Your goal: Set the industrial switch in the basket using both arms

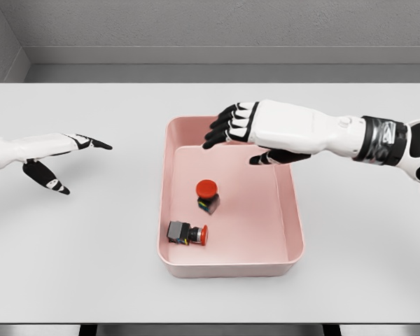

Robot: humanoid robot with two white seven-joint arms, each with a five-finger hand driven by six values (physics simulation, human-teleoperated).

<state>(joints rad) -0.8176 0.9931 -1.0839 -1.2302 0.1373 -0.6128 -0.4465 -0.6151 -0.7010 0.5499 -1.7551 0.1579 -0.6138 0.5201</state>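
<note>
Count of items on the flat white table (91, 266): 1 table.

Containers: 1 pale pink rectangular plastic basket (169, 203), shallow, near the table's middle.

Switches: 2 industrial push-button switches, each with a round red cap on a small dark block body. Both are inside the basket. Upright switch (207, 195): 1, toward the middle of the basket floor, cap up. Toppled switch (187, 233): 1, at the near-left part of the floor, on its side, cap pointing right.

Robot hands: 2, white with black fingers. Left hand (52, 157): 1, at the left edge. Right hand (255, 133): 1, over the basket's far rim.

Total loose objects: 3 (1 basket, 2 switches).
</note>
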